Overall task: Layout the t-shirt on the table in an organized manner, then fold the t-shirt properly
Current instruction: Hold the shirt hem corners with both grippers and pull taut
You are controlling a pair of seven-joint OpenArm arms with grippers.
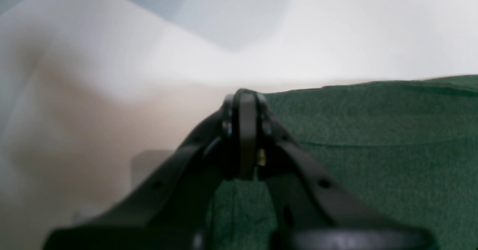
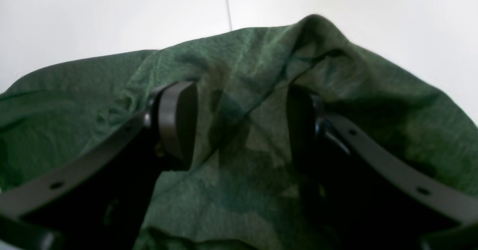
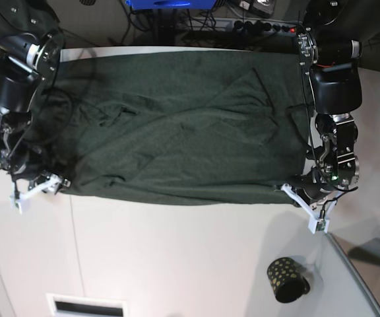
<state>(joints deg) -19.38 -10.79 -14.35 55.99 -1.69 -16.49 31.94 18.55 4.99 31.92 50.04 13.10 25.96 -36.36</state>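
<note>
The dark green t-shirt (image 3: 177, 125) lies spread across the white table (image 3: 177, 257), with wrinkles through its middle. My left gripper (image 3: 289, 189) is at the shirt's near right corner. In the left wrist view it (image 1: 244, 104) is shut, with the t-shirt's (image 1: 373, 149) edge pinched at the pads. My right gripper (image 3: 59, 181) is at the shirt's near left corner. In the right wrist view it (image 2: 239, 119) is open, with bunched t-shirt fabric (image 2: 239, 74) lying between its two fingers (image 2: 177, 119).
A small black cup with gold dots (image 3: 286, 280) stands on the table near the front right. A thin dark seam (image 2: 227, 3) runs across the tabletop. Cables and a power strip (image 3: 262, 26) lie behind the table's far edge.
</note>
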